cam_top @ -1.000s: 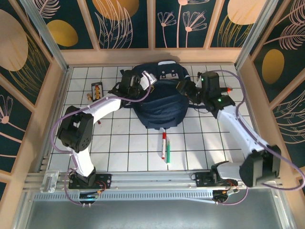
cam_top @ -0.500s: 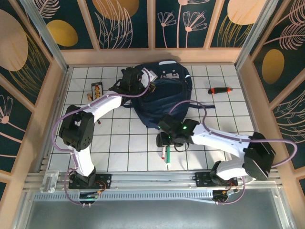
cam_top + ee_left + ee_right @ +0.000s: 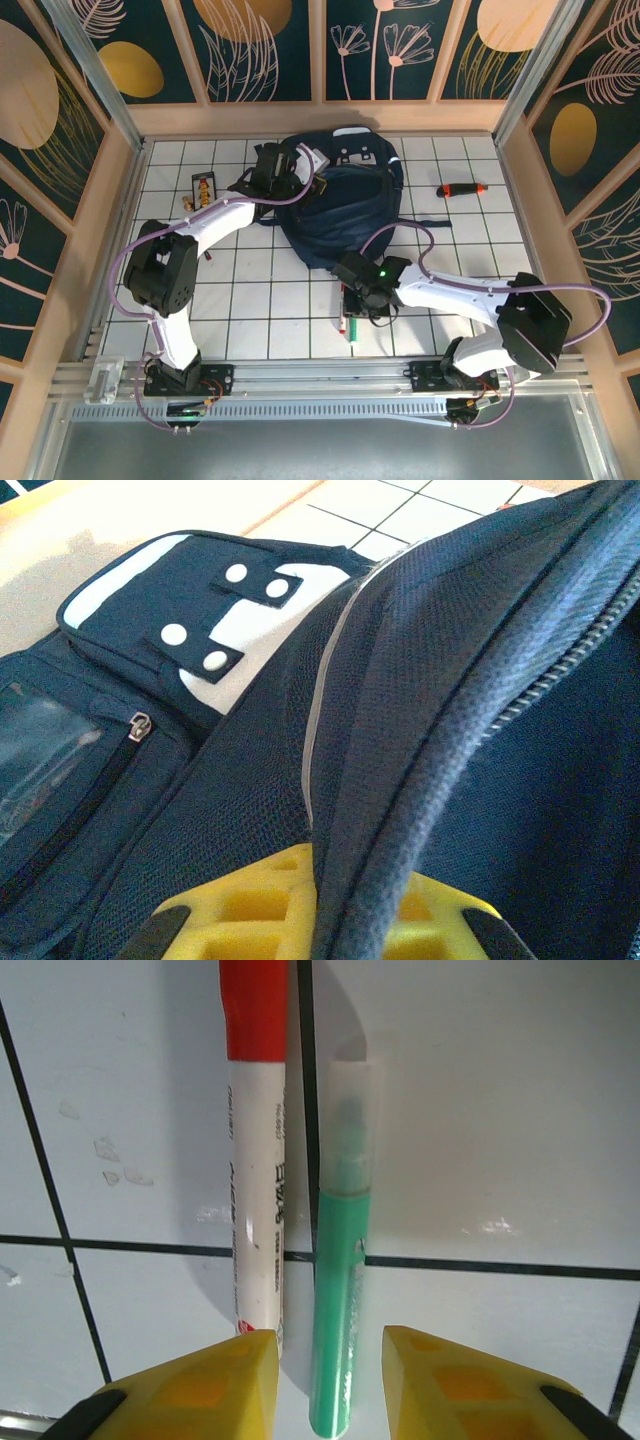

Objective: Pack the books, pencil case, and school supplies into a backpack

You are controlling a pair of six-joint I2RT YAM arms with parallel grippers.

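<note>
The dark navy backpack (image 3: 340,215) lies at the back middle of the table. My left gripper (image 3: 300,175) is shut on the backpack's zipper edge (image 3: 400,780), with the fabric pinched between its yellow fingers (image 3: 240,920). The school supplies are two pens lying side by side on the tiles: a white marker with a red cap (image 3: 255,1160) and a green pen with a clear cap (image 3: 340,1290). My right gripper (image 3: 330,1380) is low over them and open. The green pen sits between its fingers with a gap on each side, and the marker's end lies by the left fingertip (image 3: 225,1380). The books and pencil case are hidden.
A red-and-black handled tool (image 3: 462,189) lies at the back right. A small black card with orange pieces (image 3: 203,187) sits at the back left. The pens (image 3: 347,327) lie near the front middle, just below the backpack's lower edge. Wooden walls enclose the table.
My right arm swung from the backpack's right side to the front middle and came down over the pens, its jaws narrowing. The left gripper kept its hold.
</note>
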